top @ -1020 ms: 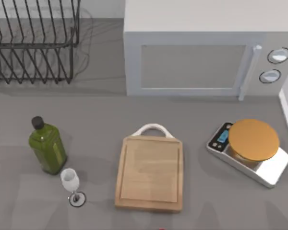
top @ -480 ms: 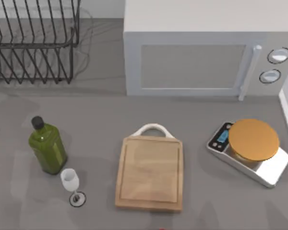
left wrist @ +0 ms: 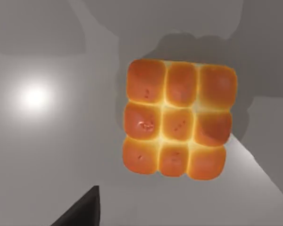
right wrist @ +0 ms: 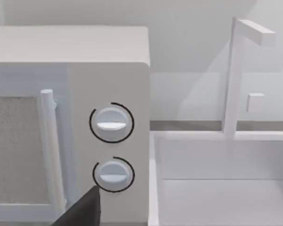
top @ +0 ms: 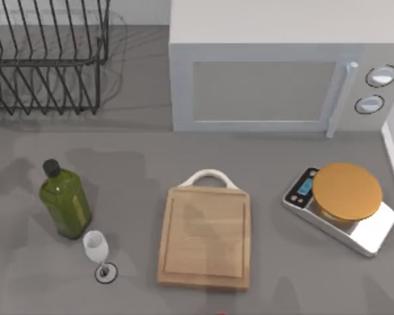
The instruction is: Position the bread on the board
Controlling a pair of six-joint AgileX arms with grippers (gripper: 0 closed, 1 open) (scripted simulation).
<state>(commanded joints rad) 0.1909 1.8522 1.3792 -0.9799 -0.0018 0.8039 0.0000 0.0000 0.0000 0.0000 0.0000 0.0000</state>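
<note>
**Top view: board bare, bread not yet placed**

Top view: the cutting board lies empty on the counter, white loop handle toward the microwave, between the olive-oil bottle with a wine glass and the scale.

Left wrist view: the bread, a golden pull-apart block, sits on grey counter below the camera, ungrasped; whether the left tool is clenched or released, I cannot tell.

Right wrist view: microwave dials; the right tool's state is likewise unclear. Grasp, carry and placement all remain.

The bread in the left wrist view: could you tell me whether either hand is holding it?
Neither hand is holding it; the bread lies below the camera with no fingers on it.
</note>
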